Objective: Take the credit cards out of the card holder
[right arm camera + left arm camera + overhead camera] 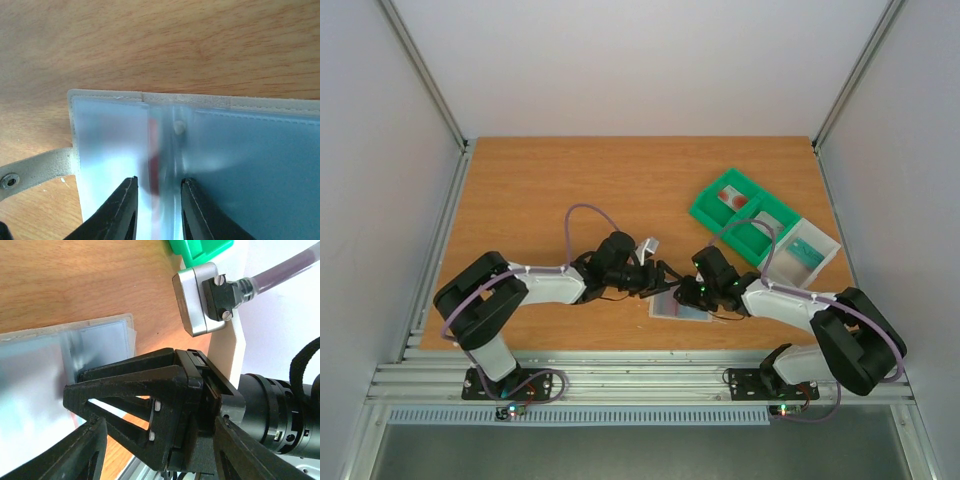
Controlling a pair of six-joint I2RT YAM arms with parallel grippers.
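The card holder [678,306] lies open on the wooden table between my two grippers, a pale case with frosted clear sleeves. In the right wrist view the card holder [110,130] fills much of the frame, its tab [35,170] at the left. A pinkish-red card [154,165] stands edge-on in a raised sleeve fold, and a blue-grey card [260,165] shows through the right sleeve. My right gripper [160,180] is narrowly open, its fingers on either side of that fold. My left gripper [665,272] is open and empty just left of the right gripper [684,293].
A bright green compartment tray [705,212] stands at the back right with a red card [730,198] in one compartment. Beside it, a white tray [825,240] holds a teal card [807,252]. A small white object [648,244] is mounted on the left gripper.
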